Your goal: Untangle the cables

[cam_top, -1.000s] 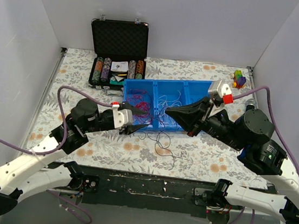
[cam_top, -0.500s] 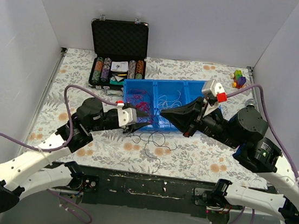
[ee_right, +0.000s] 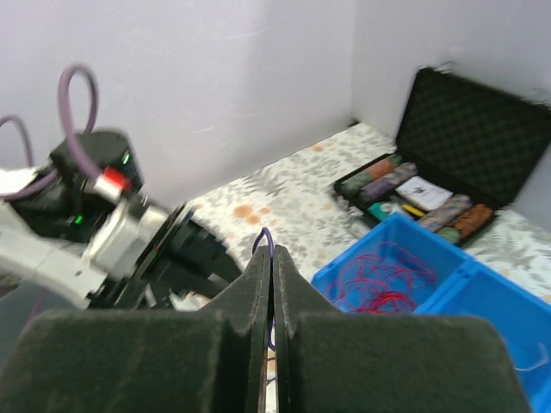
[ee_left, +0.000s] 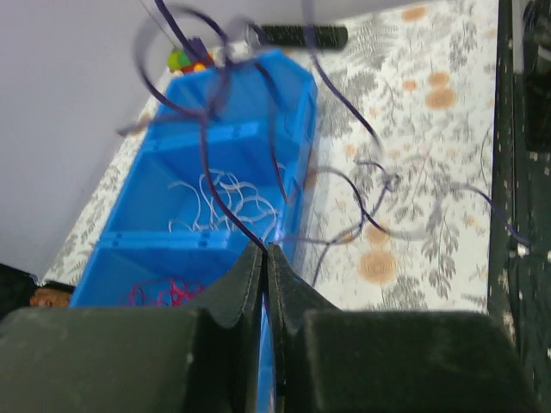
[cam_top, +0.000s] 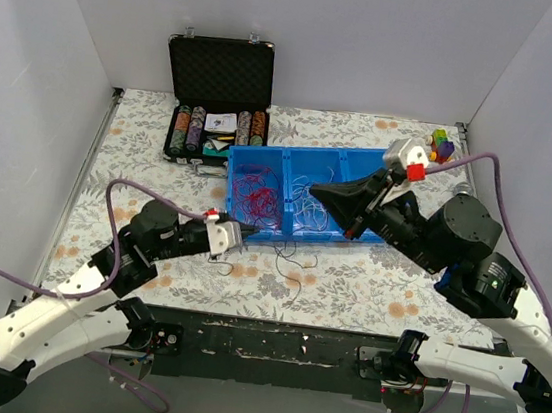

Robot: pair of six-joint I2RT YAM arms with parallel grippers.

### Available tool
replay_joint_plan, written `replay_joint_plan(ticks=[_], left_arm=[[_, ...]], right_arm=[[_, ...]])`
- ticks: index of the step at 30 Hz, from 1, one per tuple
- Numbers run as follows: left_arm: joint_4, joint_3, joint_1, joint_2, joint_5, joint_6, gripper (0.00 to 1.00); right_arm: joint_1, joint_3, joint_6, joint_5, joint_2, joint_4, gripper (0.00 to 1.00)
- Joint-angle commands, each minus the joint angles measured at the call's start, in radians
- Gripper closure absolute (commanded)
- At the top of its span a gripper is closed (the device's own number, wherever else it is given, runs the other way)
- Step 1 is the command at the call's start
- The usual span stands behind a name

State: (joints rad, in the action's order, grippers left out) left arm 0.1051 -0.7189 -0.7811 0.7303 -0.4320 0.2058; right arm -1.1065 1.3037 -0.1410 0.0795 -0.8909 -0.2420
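Observation:
A thin purple cable (cam_top: pixel 292 265) lies in loose loops on the table in front of the blue three-compartment tray (cam_top: pixel 308 151). My left gripper (cam_top: pixel 248 233) is shut on one strand of it (ee_left: pixel 225 215), just near of the tray's left end. My right gripper (cam_top: pixel 315 189) hovers over the tray's middle compartment, shut on a small purple loop (ee_right: pixel 265 234). Red cables (cam_top: pixel 257 199) fill the left compartment and also show in the right wrist view (ee_right: pixel 387 275). White cables (cam_top: pixel 310 191) lie in the middle compartment and show in the left wrist view (ee_left: pixel 225 194).
An open black case (cam_top: pixel 217 109) with poker chips stands at the back left, touching the tray's corner. Small coloured toy blocks (cam_top: pixel 442 143) sit at the back right. White walls close in the left, back and right sides.
My left gripper has shut on the purple cable. My right gripper has stayed nearly in place over the tray. The purple loops on the table have shifted left.

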Motion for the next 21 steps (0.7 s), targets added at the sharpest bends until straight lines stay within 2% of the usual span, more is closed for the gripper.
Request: replay_joint_plan(ticks=[1,4,5,9,16,21], left_arm=[[0.163,0.146,0.0,-0.112,0.055,-0.147,1.0],[0.224,0.174,0.0,-0.164,0.078,-0.186,1.0],[0.288,0.168,0.0,-0.169,0.072,-0.201,1.0],[0.409,0.167,0.0,-0.177,0.07,-0.284,1.0],[0.458,0.177,0.0,-0.201,0.088,-0.379,1.0],[0.443,0.116,0.0,-0.183,0.082,-0.384,1.0]], right_arm=[[-0.004,0.124,0.13,0.251,0.001,0.006,0.99],[-0.004,0.161,0.219,0.431,-0.034,-0.026,0.99],[-0.003,0.161,0.247,0.498,-0.045,-0.026,0.99],[0.004,0.138,0.365,0.698,-0.056,0.033,0.99],[0.028,0.144,0.487,0.79,-0.072,0.147,0.99],[0.063,0.053,0.596,0.806,-0.079,0.297,0.99]])
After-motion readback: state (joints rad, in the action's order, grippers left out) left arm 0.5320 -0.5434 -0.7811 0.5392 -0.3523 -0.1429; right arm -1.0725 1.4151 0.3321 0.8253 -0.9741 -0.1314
